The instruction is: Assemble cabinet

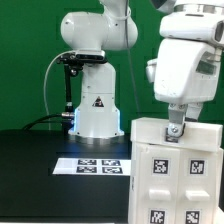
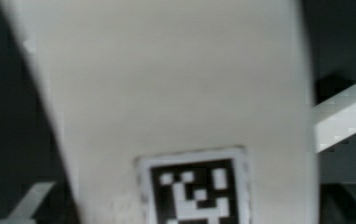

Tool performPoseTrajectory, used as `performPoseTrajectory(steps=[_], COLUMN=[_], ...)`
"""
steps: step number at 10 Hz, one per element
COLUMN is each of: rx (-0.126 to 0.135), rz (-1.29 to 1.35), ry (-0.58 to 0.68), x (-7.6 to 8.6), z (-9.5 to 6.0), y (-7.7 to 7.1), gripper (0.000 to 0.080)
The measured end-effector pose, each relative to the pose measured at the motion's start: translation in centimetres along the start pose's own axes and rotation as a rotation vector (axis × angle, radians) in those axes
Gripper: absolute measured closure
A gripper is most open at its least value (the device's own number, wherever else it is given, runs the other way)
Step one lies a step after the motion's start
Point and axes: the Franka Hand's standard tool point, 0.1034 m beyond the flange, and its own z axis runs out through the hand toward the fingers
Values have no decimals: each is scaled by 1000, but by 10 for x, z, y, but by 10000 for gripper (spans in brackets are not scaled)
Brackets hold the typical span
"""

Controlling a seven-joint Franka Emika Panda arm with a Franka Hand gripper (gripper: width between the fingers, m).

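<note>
The white cabinet (image 1: 176,172) stands at the exterior view's lower right, with several black-and-white tags on its front. My gripper (image 1: 175,129) comes down on its top edge from the arm's large white wrist. In the wrist view one white panel (image 2: 166,90) of the cabinet fills the picture, with one tag (image 2: 201,190) on it. My gripper (image 2: 184,160) straddles this panel. A grey finger (image 2: 345,112) lies beside one of its long edges and the other finger (image 2: 22,206) beside the opposite edge. The jaws are still wide open around the panel.
The marker board (image 1: 98,164) lies flat on the black table in the middle of the exterior view. The arm's white base (image 1: 97,105) stands behind it, with a black stand and cables to its left. A green backdrop closes the back.
</note>
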Motion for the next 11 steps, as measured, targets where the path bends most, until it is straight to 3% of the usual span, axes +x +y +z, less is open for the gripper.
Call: performPoseTrajectory(steps=[1,4,6,8,9,11], rx=[0,-1,-6,-1,18,24], rz=[71,312,605,878,1027,1134], ry=[0,1,17,19,27,28], x=[0,-1,1,0,-2,-2], z=[0,-1,-2,-2,-2,-2], y=[0,2,4,6,7,8], gripper=[243,243,243,242,242,242])
